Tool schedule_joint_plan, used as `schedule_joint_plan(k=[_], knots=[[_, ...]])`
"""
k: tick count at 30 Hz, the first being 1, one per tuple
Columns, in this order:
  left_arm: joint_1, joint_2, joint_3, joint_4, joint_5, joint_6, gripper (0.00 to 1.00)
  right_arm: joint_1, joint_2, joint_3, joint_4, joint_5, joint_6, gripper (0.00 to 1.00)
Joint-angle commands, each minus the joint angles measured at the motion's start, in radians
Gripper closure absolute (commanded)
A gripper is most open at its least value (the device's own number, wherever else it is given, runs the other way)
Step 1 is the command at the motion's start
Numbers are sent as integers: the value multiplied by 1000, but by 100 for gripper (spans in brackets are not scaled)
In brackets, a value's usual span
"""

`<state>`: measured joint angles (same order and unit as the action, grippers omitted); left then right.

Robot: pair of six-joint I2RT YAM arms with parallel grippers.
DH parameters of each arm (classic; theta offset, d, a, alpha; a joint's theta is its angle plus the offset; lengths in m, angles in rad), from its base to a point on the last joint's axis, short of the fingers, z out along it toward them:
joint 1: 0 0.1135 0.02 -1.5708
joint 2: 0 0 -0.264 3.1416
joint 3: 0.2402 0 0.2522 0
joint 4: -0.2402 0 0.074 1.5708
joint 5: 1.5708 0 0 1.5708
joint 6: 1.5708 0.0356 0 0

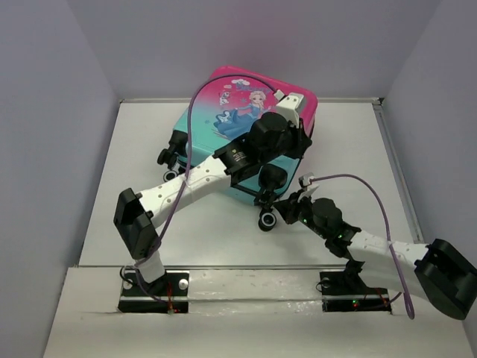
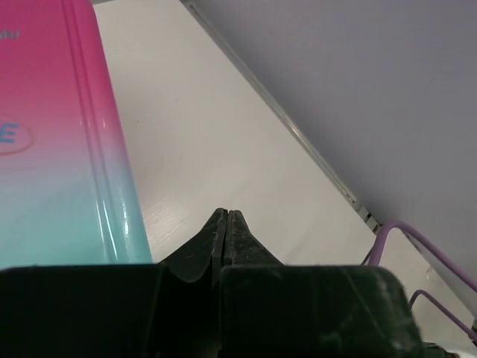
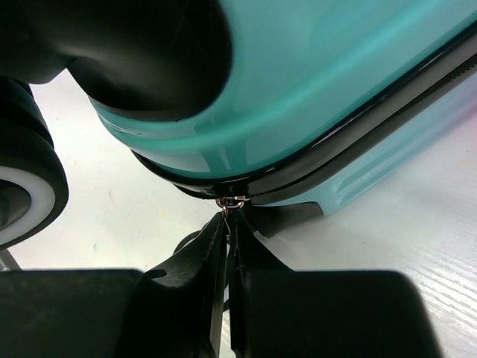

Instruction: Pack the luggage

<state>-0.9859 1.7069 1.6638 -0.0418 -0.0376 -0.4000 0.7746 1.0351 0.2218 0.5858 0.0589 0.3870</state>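
The luggage lies flat and closed on the table, pink at the far end, teal at the near end, with the princess picture facing up. My left arm reaches across it. My left gripper is shut and empty by the shell's right edge. In the left wrist view its fingertips meet over bare table beside the shell. My right gripper is at the near right corner. It is shut on the small metal zipper pull under the teal shell.
A black-and-white suitcase wheel sits just left of my right gripper, and it shows large in the right wrist view. More wheels stick out at the left. Purple cables loop over both arms. Grey walls and a raised rail bound the white table.
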Motion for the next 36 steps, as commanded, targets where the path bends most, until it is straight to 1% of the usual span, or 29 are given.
schedule_joint_plan(k=[1,2,3,4,5,6,7,8,9,10,12,14,16,18,20,22,24,25,28,29,30,31,32,34,35,36], knots=[[9,-117,-50,-47,-43,41,93,28,7,24,-52,137,33,93],[9,-156,-129,-62,-108,55,90,28,2,25,-61,142,33,93],[9,-234,-174,-102,-135,56,87,28,-3,33,-76,140,30,93],[10,-278,-223,-116,-156,55,83,28,2,40,-84,136,26,93],[12,-318,-336,-124,-166,50,67,19,8,47,-92,121,18,93],[15,-401,-390,-145,-162,32,57,18,23,59,-102,114,15,93],[15,-439,-435,-159,-150,24,48,8,29,62,-107,108,10,93],[15,-505,-506,-171,-131,17,34,8,31,63,-110,101,10,93],[15,-532,-535,-188,-124,6,29,-3,31,63,-113,98,12,93],[15,-555,-576,-216,-101,-8,21,-3,29,60,-115,88,19,93],[12,-588,-607,-242,-87,-17,17,-3,25,57,-116,76,23,93],[-3,-589,-645,-230,-53,-22,15,-3,20,56,-116,70,24,93],[-11,-570,-664,-159,5,-23,10,-3,17,59,-116,68,20,93],[-11,-540,-658,-91,27,-22,8,-3,16,62,-124,67,23,93],[-11,-477,-619,-69,33,-8,8,-3,8,60,-126,64,27,93],[-11,-426,-566,-52,102,4,8,-3,6,57,-126,65,35,93],[-16,-360,-538,-32,114,7,16,-3,2,59,-138,67,38,93],[-17,-340,-512,-24,126,10,29,-3,-3,60,-142,67,42,93],[-17,-287,-475,-6,122,12,60,-3,-29,56,-165,68,53,93],[-17,-261,-435,-4,133,18,81,-3,-38,57,-191,71,56,93],[-17,-248,-412,0,131,16,91,-3,-49,59,-202,68,59,93],[-17,-237,-389,5,122,21,94,-3,-59,57,-208,65,64,93],[-17,-224,-330,8,110,27,94,-3,-85,56,-216,61,72,93],[-13,-165,-264,10,105,29,94,28,-113,54,-231,61,78,93],[-4,-118,-193,8,123,26,94,66,-136,51,-218,83,82,93],[1,-95,-158,10,139,15,94,83,-144,42,-193,96,84,93]])
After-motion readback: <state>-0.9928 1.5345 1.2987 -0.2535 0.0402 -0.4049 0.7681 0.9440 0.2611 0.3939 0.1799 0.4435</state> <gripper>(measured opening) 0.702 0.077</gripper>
